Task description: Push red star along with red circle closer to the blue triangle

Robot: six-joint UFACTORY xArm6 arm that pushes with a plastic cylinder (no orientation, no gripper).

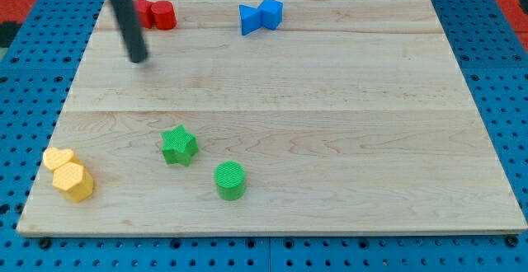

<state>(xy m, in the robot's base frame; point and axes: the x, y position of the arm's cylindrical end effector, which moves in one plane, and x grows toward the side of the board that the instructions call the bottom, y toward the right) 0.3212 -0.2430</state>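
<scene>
Tip near far-left corner, reds by top edge.
My tip sits just below-left of red star & red circle, which touch; no gripper here, just a rod. Blue triangle further right along top edge, touching another blue block.

Bare board between red circle and blue triangle
</scene>
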